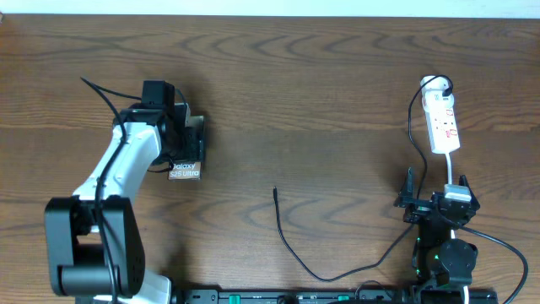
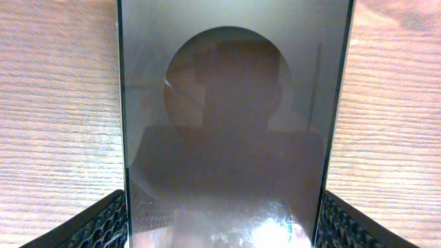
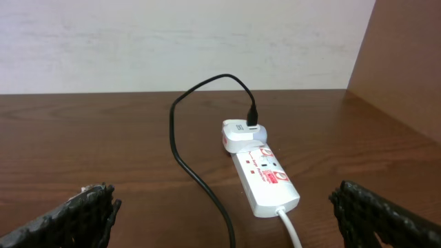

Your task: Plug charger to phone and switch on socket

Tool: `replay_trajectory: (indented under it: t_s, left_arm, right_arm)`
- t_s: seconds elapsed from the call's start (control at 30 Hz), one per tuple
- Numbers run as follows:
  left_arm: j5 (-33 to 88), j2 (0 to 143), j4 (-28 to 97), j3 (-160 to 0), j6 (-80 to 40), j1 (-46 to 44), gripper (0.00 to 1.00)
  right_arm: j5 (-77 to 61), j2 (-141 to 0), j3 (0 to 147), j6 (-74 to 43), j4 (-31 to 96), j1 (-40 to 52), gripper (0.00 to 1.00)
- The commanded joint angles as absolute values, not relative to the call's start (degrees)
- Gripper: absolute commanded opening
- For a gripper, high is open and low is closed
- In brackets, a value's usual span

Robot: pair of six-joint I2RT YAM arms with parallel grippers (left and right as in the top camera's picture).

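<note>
Steadiness matters most in this step. The left gripper [image 1: 187, 145] is clamped across the long edges of the phone [image 1: 186, 167] at the left of the table [image 1: 337, 67]. It should hold the phone level and leave the short end with the port uncovered; which end that is cannot be seen. The right gripper [image 1: 439, 201] stands spread wide and empty at the near right, so it probably has to fetch the charger [image 1: 276, 192]. The charger's tip lies loose between the two arms, well apart from the phone, and a pinch just behind the tip would give the best aim. The socket [image 1: 444, 120] lies at the far right, with the cable plugged in at its far end. Only the overhead view shows the loose tip and both arms. Only the left wrist view shows the pads [image 2: 103, 222] against the phone's sides. The right wrist view shows the socket's red switch marks [image 3: 270, 173] most clearly.
</note>
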State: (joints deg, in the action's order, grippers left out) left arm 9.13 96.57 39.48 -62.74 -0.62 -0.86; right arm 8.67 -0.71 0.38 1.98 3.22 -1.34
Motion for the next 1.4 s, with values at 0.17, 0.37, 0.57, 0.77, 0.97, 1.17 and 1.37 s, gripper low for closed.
replay_trajectory:
  t_s: [0.17,0.37,0.57,0.77,0.97,1.17,1.37]
  left_arm:
    - [10.0,93.0,40.0,-64.9,-0.7,-1.0,0.07]
    - [9.8,95.7,41.8,-64.5,-0.2,-1.0,0.07]
    - [9.8,99.0,41.9,-64.2,0.0,-1.0,0.07]
    - [9.8,101.8,41.9,-64.1,0.0,-1.0,0.07]
    - [9.8,102.2,41.9,-64.1,0.4,-1.0,0.08]
    - [9.8,102.3,41.4,-64.0,0.4,-1.0,0.07]
    - [9.8,102.8,41.4,-64.0,0.4,-1.0,0.07]
  right_arm:
    - [9.1,-0.4,0.3,2.4,3.5,-0.3,0.99]
    - [9.1,-0.4,0.3,2.4,3.5,-0.3,0.99]
    - [9.1,-0.4,0.3,2.4,3.5,-0.3,0.99]
    - [9.1,-0.4,0.3,2.4,3.5,-0.3,0.99]
    - [9.1,-0.4,0.3,2.4,3.5,-0.3,0.99]
    - [9.1,-0.4,0.3,2.4,3.5,-0.3,0.99]
    - [9.1,-0.4,0.3,2.4,3.5,-0.3,0.99]
